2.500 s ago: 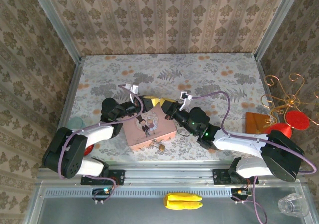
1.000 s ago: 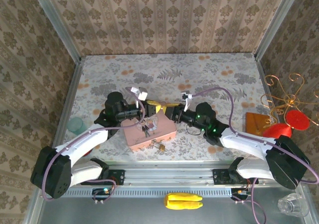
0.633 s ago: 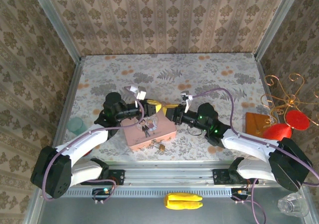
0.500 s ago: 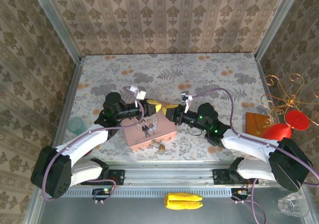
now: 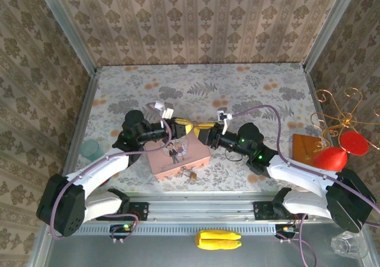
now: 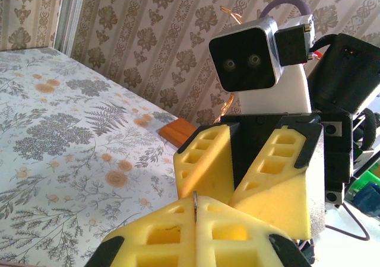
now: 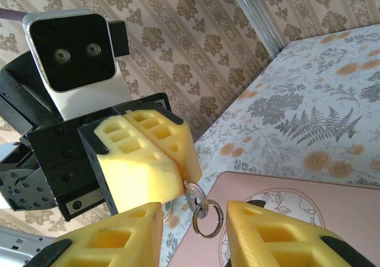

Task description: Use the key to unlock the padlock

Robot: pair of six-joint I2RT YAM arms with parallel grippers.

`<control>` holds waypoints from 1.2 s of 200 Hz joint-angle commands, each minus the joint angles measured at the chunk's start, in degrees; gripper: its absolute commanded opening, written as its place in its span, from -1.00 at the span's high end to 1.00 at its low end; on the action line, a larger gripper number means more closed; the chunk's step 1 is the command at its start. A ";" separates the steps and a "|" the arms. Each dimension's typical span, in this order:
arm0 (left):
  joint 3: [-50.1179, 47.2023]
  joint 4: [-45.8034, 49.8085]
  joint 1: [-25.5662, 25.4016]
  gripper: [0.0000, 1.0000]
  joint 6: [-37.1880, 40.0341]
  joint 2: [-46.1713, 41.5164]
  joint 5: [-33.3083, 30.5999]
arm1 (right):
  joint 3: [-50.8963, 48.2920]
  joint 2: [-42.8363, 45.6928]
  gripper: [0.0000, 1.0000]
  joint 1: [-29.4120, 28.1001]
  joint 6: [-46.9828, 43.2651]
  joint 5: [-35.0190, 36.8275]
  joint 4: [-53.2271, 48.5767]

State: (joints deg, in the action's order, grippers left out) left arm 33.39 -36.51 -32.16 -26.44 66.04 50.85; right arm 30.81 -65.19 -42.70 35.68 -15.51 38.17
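As left jaws pinch key (image 7: 192, 194), right jaws gape clear.

Brass padlock (image 5: 191, 174), grey key (image 7: 193, 194), pink tin (image 5: 178, 155).

We look from the right gripper (image 7: 193, 215) along its own two yellow foam fingers (image 7: 113, 240), which stand at seven and at five o'clock with a clear gap between them. Facing us, toward ten o'clock, is the left gripper (image 7: 181, 172), with its yellow fingers pressed together on the key (image 7: 192, 194). The round silvery head of the key sticks out from their tip. A small ring (image 7: 193, 224) hangs from it in the gap between our fingers and, as far as we can tell, touches neither of them. Toward four o'clock lies the pink tin (image 7: 285, 193), and the flowered table (image 7: 332, 118) reaches toward three o'clock.
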 commanded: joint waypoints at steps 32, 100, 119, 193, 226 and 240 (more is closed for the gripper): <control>-0.27 -2.34 -0.31 1.00 -1.05 0.31 2.39 | 2.81 -0.72 0.34 -0.81 -2.22 -3.06 1.63; -0.16 -2.39 -0.62 1.00 -1.13 0.34 2.76 | 3.24 -0.99 0.49 -1.47 -2.90 -2.80 -0.02; -0.25 -2.13 -0.62 1.00 -0.83 0.06 2.59 | 3.13 -0.60 0.60 -1.51 -2.90 -1.54 -0.70; 0.14 -0.67 -0.68 1.00 -0.44 0.14 1.59 | 3.49 1.00 1.00 -2.19 -3.16 0.57 -4.78; 0.28 3.34 -0.62 0.47 2.01 -0.96 -1.37 | 6.13 1.64 1.00 -2.42 -2.29 6.64 -13.31; 0.36 6.68 -0.62 0.24 4.00 -2.63 -5.62 | 7.72 1.82 1.00 -2.59 -2.20 9.68 -17.89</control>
State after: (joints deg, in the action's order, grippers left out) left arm 33.39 -34.30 -32.56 -25.71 65.98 50.48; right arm 34.89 -64.71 -44.77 33.21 -11.81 28.64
